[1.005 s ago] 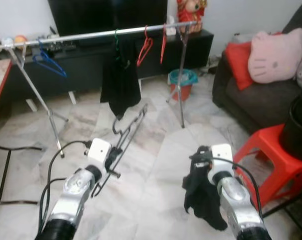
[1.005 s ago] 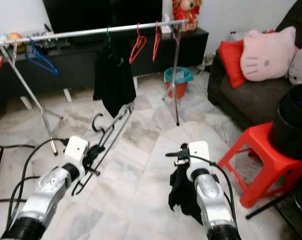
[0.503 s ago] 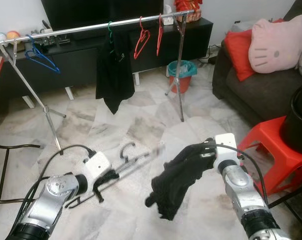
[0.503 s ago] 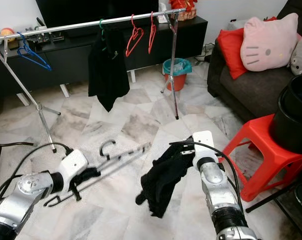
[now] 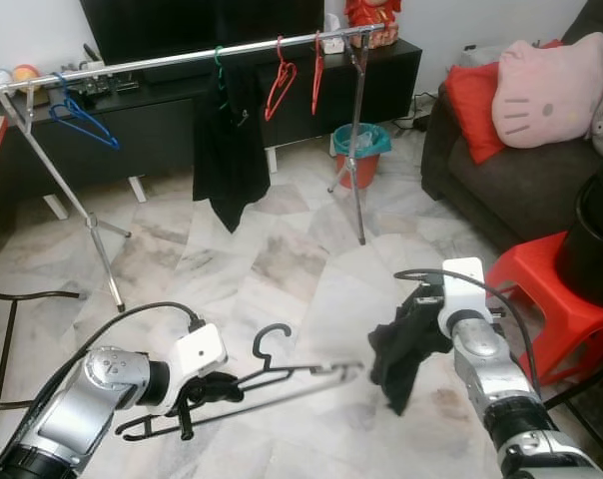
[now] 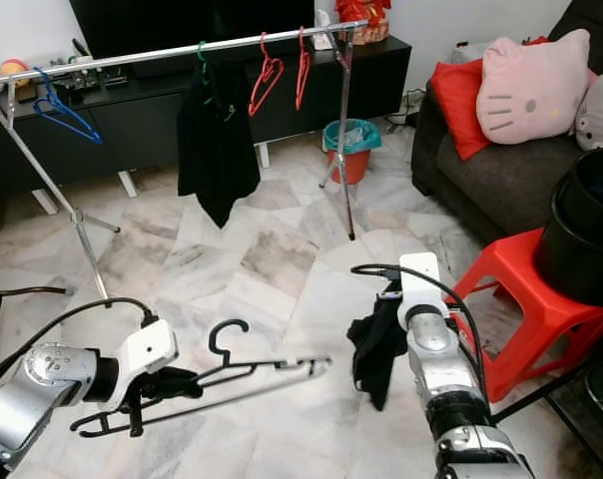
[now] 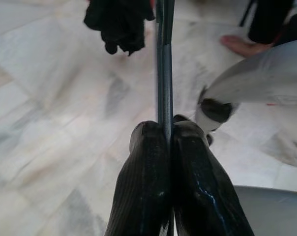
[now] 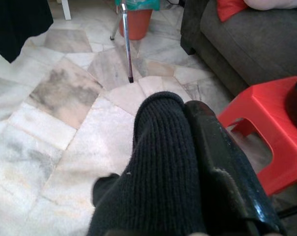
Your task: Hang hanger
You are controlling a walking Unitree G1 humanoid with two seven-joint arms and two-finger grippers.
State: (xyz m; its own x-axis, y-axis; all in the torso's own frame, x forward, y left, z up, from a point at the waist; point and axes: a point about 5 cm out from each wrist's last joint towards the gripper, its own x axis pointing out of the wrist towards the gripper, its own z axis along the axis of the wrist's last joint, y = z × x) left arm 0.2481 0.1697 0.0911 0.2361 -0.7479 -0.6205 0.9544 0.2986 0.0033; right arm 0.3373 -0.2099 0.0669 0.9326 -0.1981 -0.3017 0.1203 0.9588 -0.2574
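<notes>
Left claw (image 5: 204, 391) is clamped tight on the black wire hanger (image 5: 272, 371), fingers (image 7: 153, 172) pinched flat against its thin bar, and it carries that hanger low over the marble floor with the hook (image 5: 272, 337) pointing up and the long arm reaching out toward the robot's right. Right claw (image 5: 428, 317) is closed on a bunched black knitted garment (image 5: 399, 355), which droops below it, just beside the hanger's far tip.

Danger one: that grip sits near one end of the hanger, so the long free end can sag or swivel in the fingers, and the hook may turn away from the rail. Danger two: the garment hangs as a lump, no neck opening on show, so threading the hanger tip in could simply snag the knit or push the cloth off. Danger three: the silver clothes rail (image 5: 172, 66) stands well apart and higher, already carrying a hanging black garment (image 5: 228, 150), two red hangers (image 5: 280, 88) and a blue hanger (image 5: 87, 113); a careless reach could knock those.
</notes>
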